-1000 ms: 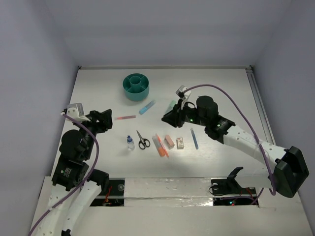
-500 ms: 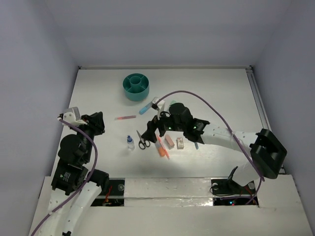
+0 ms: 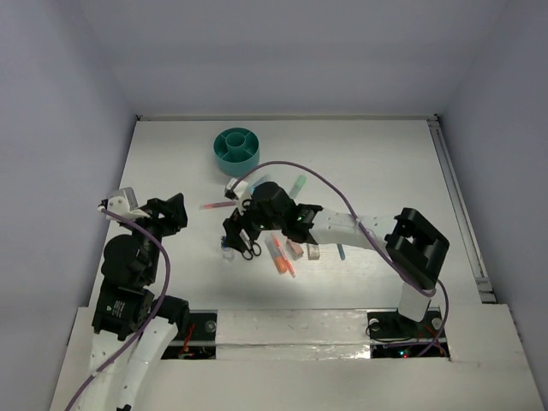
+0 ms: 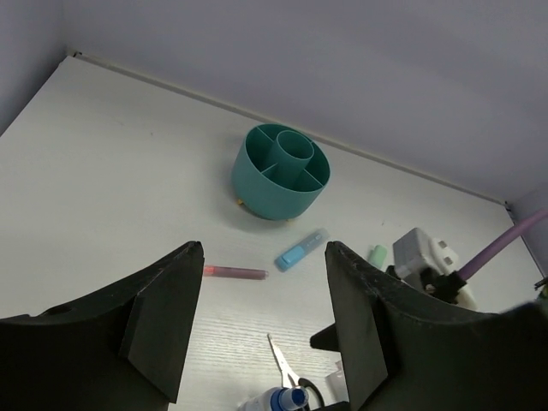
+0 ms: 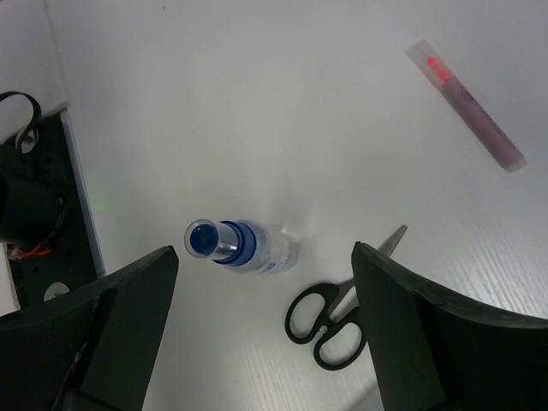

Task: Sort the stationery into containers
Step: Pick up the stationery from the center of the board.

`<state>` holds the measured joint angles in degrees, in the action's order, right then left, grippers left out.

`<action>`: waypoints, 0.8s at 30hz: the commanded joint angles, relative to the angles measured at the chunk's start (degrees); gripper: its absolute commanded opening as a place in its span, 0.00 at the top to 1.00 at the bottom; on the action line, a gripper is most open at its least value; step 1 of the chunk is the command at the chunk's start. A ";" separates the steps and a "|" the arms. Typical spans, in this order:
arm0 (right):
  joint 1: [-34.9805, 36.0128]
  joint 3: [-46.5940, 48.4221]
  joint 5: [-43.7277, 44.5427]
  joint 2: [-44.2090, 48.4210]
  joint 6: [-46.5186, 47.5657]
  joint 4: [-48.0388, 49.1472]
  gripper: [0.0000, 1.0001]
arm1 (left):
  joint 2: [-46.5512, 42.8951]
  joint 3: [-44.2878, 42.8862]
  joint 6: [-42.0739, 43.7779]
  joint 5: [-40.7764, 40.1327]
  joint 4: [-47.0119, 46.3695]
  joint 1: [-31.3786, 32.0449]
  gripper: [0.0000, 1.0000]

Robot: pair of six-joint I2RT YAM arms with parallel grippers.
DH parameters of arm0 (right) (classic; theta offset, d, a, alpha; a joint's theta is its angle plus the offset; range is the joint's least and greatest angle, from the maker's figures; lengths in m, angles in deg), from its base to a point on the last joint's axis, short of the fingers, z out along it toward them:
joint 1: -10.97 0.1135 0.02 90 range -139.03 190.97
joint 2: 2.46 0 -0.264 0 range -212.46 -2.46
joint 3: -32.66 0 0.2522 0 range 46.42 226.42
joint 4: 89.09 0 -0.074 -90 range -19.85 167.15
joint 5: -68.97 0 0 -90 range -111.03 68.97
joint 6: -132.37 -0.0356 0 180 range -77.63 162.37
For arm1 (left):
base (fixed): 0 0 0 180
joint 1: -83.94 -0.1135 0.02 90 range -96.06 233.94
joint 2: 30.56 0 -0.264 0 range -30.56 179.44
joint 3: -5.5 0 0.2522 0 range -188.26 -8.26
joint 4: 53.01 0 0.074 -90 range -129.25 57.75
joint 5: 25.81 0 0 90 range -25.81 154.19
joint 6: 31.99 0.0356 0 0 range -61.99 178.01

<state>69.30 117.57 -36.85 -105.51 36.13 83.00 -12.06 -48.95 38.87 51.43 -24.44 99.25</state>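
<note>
White table point(image 5: 257, 103) below me — my right gripper point(image 5: 267, 336) hangs spread wide over the bottle point(image 5: 241, 246); I'd centre on its body, clear of the scissors point(image 5: 336, 318), before closing.

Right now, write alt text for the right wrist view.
The open right gripper frames a small blue-capped bottle on a white table. Black-handled scissors lie beside the bottle, toward the lower right, and a pink marker lies at the top right.

Bottle point(image 5: 247, 247) stands just left of scissors point(image 5: 347, 300) (organiser point(image 4: 276, 190) well behind both).
</note>
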 commanded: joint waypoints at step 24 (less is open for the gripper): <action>3.20 6.28 7.45 -4.02 1.76 3.80 0.89 | -1.01 0.17 0.94 1.59 -2.85 -0.19 0.45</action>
<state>71.92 122.66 -33.04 -112.85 38.19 81.88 -12.50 -48.95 39.09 52.20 -24.44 99.25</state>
